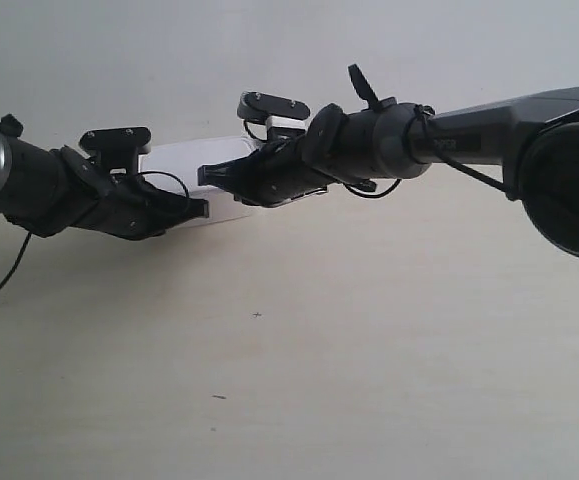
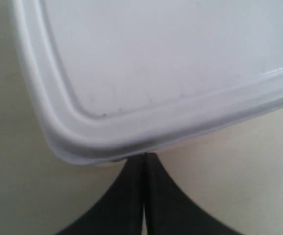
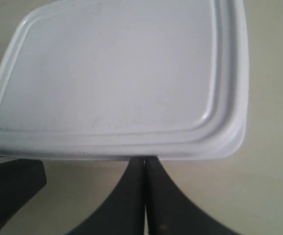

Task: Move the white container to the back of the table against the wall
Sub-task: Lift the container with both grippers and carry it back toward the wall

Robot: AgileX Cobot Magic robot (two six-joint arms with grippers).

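Left tool (image 2: 144, 164) and right tool (image 3: 145, 166) are both pinched fully closed, tips butted against the near rim of the white container (image 2: 170, 63), which I read as shoving (not gripping) it over the desk (image 1: 319, 380) to the wall (image 1: 269, 50), where it already sits close.

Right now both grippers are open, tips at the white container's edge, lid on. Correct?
Not quite: both are shut. The left wrist view shows the left gripper with fingers pressed together, the right wrist view the same for the right gripper. Tips at the edge of the white container, lid on: correct.
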